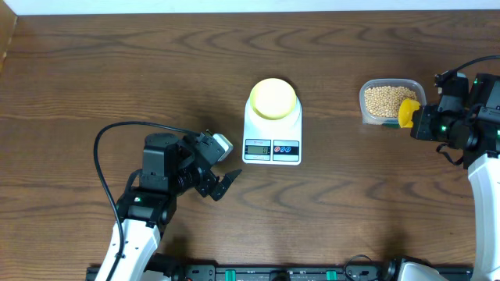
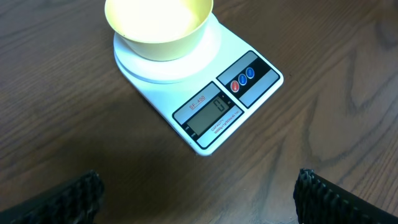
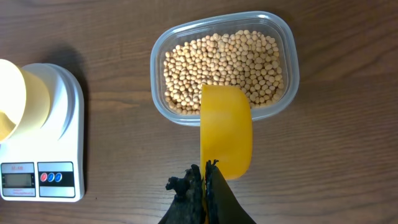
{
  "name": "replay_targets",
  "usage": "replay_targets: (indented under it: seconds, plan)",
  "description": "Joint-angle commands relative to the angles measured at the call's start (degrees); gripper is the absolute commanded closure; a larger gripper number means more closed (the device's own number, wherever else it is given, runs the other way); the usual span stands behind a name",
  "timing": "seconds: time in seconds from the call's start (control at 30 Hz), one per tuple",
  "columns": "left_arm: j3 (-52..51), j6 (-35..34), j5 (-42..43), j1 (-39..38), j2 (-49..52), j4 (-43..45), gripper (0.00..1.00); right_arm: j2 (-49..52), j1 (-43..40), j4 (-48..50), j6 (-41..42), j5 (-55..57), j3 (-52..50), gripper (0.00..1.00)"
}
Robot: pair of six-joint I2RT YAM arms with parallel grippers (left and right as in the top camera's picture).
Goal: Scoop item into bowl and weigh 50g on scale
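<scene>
The pale yellow-green bowl [image 1: 273,97] sits on the white scale [image 1: 272,144] at mid-table; both show in the left wrist view, bowl [image 2: 158,25] and scale [image 2: 205,106], display reading 0. The tan beans [image 1: 385,98] fill a clear plastic tub [image 3: 283,37] at the right. My right gripper [image 3: 205,171] is shut on the handle of a yellow scoop [image 3: 226,130], whose front end hangs over the tub's near rim above the beans [image 3: 224,65]. My left gripper [image 1: 223,183] is open and empty, left of and below the scale.
The scale's left part and bowl edge show in the right wrist view [image 3: 43,143]. The table's far edge runs along the top. Cables loop beside the left arm [image 1: 105,156].
</scene>
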Motion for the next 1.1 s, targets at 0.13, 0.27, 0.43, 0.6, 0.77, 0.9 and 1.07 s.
replay_targets:
  seconds: [0.13,0.27,0.43,0.6,0.77,0.9,1.07]
  plan:
    - [0.55,-0.11,-0.31,0.24,-0.46,-0.04,0.01,-0.09,-0.13,-0.20,-1.20,-0.57,1.18,0.99]
    - [0.55,-0.11,-0.28,0.24,-0.46,-0.04,0.01,-0.09,-0.13,-0.20,-1.79,-0.57,1.18,0.99]
    - [0.55,-0.11,-0.28,0.24,-0.46,-0.04,0.01,-0.09,-0.13,-0.24,-1.77,-0.57,1.18,0.99]
    - [0.55,-0.11,-0.31,0.24,-0.46,-0.04,0.01,-0.09,-0.13,-0.24,-1.77,-0.59,1.18,0.99]
    - [0.55,-0.11,-0.28,0.24,-0.46,-0.04,0.01,-0.09,-0.13,-0.35,-1.77,-0.57,1.18,0.99]
    - [0.55,-0.11,-1.42,0.24,-0.46,0.00,0.01,-0.09,-0.13,-0.44,-1.79,-0.57,1.18,0.99]
    - [0.55,-0.11,-2.27,0.24,-0.46,0.02,0.00,-0.09,-0.13,-0.46,-1.79,-0.57,1.18,0.99]
